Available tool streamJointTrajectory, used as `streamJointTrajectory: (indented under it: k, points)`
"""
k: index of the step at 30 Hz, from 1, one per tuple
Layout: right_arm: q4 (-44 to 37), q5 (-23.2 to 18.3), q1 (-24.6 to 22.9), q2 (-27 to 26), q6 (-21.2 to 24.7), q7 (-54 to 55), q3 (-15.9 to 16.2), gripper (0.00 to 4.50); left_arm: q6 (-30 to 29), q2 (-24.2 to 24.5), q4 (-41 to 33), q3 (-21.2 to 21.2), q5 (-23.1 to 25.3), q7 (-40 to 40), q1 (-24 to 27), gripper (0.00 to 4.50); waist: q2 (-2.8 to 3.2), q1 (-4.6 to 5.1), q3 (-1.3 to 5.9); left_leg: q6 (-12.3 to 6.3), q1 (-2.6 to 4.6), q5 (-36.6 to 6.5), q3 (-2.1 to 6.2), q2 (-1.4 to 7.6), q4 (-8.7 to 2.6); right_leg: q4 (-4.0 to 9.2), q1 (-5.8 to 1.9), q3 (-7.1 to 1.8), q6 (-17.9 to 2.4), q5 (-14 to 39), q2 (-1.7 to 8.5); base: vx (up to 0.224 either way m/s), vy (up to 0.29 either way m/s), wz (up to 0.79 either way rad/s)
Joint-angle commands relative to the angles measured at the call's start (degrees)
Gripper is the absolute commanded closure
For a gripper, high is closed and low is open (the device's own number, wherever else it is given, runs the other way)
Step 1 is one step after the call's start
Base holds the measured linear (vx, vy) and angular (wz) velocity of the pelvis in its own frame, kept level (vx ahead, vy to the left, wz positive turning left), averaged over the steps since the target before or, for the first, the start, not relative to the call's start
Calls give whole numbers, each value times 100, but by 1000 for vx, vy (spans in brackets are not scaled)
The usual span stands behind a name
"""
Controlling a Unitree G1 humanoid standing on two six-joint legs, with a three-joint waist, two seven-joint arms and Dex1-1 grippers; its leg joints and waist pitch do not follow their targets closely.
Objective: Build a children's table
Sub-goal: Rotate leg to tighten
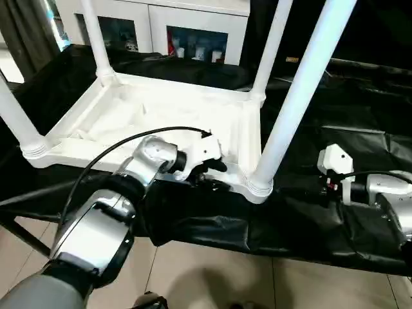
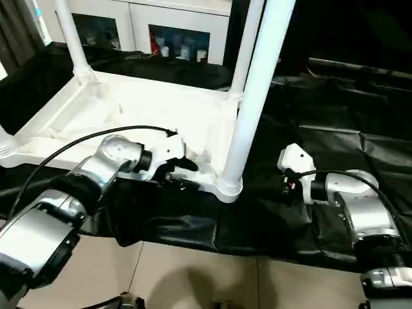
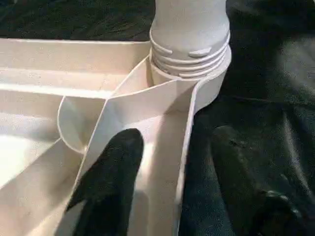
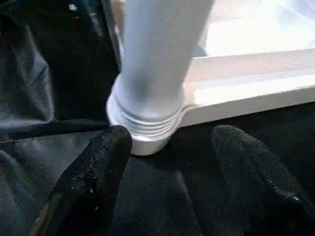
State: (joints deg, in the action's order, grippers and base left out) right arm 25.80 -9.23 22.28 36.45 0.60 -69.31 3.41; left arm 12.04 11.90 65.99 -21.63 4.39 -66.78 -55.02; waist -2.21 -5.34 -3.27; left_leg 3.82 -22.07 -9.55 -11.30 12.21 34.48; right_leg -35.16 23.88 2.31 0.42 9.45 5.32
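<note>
- Surface: black plastic sheeting (image 1: 360, 161), creased and glossy, draped over the work table; pale tiled floor (image 1: 206, 277) below its near edge
- Room: white glass-door cabinet (image 1: 187, 32) against the far wall, small items behind its panes; dark curtain at far left
- Children's table (image 1: 161, 122): white plastic, lying upside down on the sheeting, ribbed underside facing up, all four legs seated in corner sockets and pointing upward
- Near-right leg (image 1: 296, 96): threaded base screwed into the corner socket (image 1: 259, 187) at the sheeting's near side, between the two grippers
- Left gripper (image 1: 212, 175): at the tabletop's near rim, just left of that corner socket; one black finger (image 3: 110, 182) lies inside the rim against a rib, the other outside over the sheeting; jaws partly open astride the rim wall; a firm grip cannot be told
- Right gripper (image 4: 172, 162): on the sheeting to the right of the corner socket, near but apart from it; fingers (image 4: 93, 182) partly open, holding nothing, pointing at the leg's base
- Left arm: silver forearm reaching forward from lower left, wrist bent toward the corner, black cable arching over it
- Right arm: forearm low over the sheeting at the right edge, wrist turned inward toward the table
</note>
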Motion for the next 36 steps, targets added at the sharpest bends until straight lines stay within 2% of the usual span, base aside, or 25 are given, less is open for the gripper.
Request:
streamJointTrajectory:
  k: [1, 3, 5, 6, 8, 11, 13, 16, 19, 23, 26, 27, 28, 29, 30, 31, 32, 33, 35, 36]
  points:
    - [-220, -71, -84, 128, 175, -79, 18, 144, 7, -21, 153, -6, 110, -52, -167, 221, -9, -19, 441, -407, 103, -1415, 35, 66, -361, 410, -335, -107, -1422, 1012, 199, 0, 0, 0]
    - [-332, -71, -153, 153, 248, -97, 10, 144, 7, -38, 257, -4, 150, -70, -218, 245, -10, -14, 432, -396, 106, -1460, 34, 67, -367, 427, -327, -104, -1429, 1077, 197, 0, 0, 0]
    - [-474, -89, -226, 181, 352, -89, 3, 144, 39, -59, 388, 14, 199, -69, -274, 251, 24, -13, 430, -365, 113, -1523, 44, 77, -378, 426, -327, -105, -1430, 1104, 202, 0, 0, 0]
    - [-496, -94, -235, 186, 369, -85, 3, 144, 46, -62, 407, 19, 207, -68, -282, 251, 8, -10, 426, -361, 116, -1561, 42, 76, -382, 435, -324, -105, -1427, 1117, 197, 0, 0, 0]
    - [-582, -102, -287, 207, 431, -53, 4, 144, 61, -81, 470, -22, 288, -70, -282, 289, 5, -8, 423, -353, 110, -1545, 45, 76, -383, 436, -332, -106, -1439, 1087, 203, 0, 0, 0]
    - [-678, -93, -344, 210, 497, -12, 0, 144, 118, -105, 538, -59, 400, 35, -279, 299, 16, -5, 425, -357, 113, -1548, 46, 78, -382, 435, -331, -109, -1471, 1032, 207, 0, 0, 0]
    - [-725, -89, -365, 203, 535, 13, -4, 144, 157, -126, 586, -79, 477, 146, -290, 331, 12, -6, 428, -355, 116, -1566, 48, 76, -380, 440, -331, -109, -1462, 1064, 214, 0, 0, 0]
    - [-777, -63, -372, 169, 585, 38, 16, 144, 176, -169, 643, -119, 572, 226, -307, 340, 5, 0, 421, -352, 108, -1580, 54, 75, -389, 448, -333, -106, -1419, 1157, 214, 0, 0, 0]
    - [-814, -52, -373, 146, 625, 70, 34, 144, 180, -194, 682, -154, 685, 294, -302, 378, 13, 7, 414, -333, 123, -1658, 58, 85, -397, 465, -319, -111, -1412, 1232, 222, 0, 0, 0]
    - [-766, -54, -329, 53, 643, 252, -15, 144, -284, -246, 751, -215, 912, 742, -348, 396, 0, 17, 409, -297, 133, -1716, 61, 88, -406, 479, -306, -112, -1378, 1362, 228, 0, 0, 0]
    - [-646, 31, -283, -91, 744, 634, -83, 144, -740, -382, 729, -21, 773, 1062, -327, 418, -7, 42, 405, -273, 92, -1638, 77, 71, -413, 461, -333, -105, -1370, 1333, 229, 0, 0, 0]
    - [-564, 71, -253, -175, 788, 830, -113, 144, -867, -447, 687, 56, 701, 1207, -292, 419, -36, 57, 412, -263, 91, -1584, 73, 61, -405, 460, -329, -101, -1337, 1380, 232, 0, 0, 0]
    - [-460, 136, -215, -269, 793, 1068, -143, 144, -964, -515, 633, 143, 623, 1317, -235, 419, -35, 86, 416, -262, 84, -1558, 70, 49, -396, 468, -327, -98, -1327, 1424, 234, 0, 0, 0]
    - [-432, 160, -205, -308, 799, 1165, -154, 144, -988, -537, 607, 174, 596, 1348, -207, 422, -75, 102, 422, -285, 78, -1533, 64, 38, -387, 474, -330, -93, -1326, 1421, 225, 0, 0, 0]
    - [-345, 177, -169, -409, 773, 1345, -186, 144, -1004, -569, 526, 228, 562, 1386, -112, 430, -58, 105, 429, -322, 80, -1457, 67, 38, -380, 469, -333, -98, -1345, 1356, 233, 0, 0, 0]
    - [-345, 177, -169, -409, 773, 1345, -186, 144, -1004, -569, 526, 228, 562, 1386, -112, 437, -86, 124, 434, -359, 71, -1402, 62, 41, -374, 463, -333, -103, -1366, 1260, 229, 0, 0, 0]
    - [-259, 201, -128, -498, 749, 1531, -211, 144, -985, -583, 440, 249, 568, 1408, -9, 437, -65, 146, 431, -441, 59, -1309, 67, 38, -375, 456, -340, -98, -1372, 1147, 222, 0, 0, 0]
    - [-146, 206, -65, -618, 732, 1744, -254, 144, -970, -562, 303, 246, 577, 1398, 145, 445, -94, 162, 429, -464, 52, -1274, 62, 39, -376, 457, -340, -97, -1395, 1122, 224, 0, 0, 0]
    - [4, 212, 29, -803, 656, 2097, -320, 144, -949, -496, -6, 233, 576, 1334, 410, 445, -65, 160, 434, -490, 85, -1300, 50, 43, -368, 466, -320, -103, -1407, 1179, 221, 0, 0, 0]
    - [77, 127, 90, -971, 655, 2293, -415, 144, -825, -422, -297, 248, 518, 1193, 624, 445, -114, 183, 409, -505, 59, -1326, 50, 40, -385, 472, -319, -93, -1388, 1309, 212, 0, 0, 0]
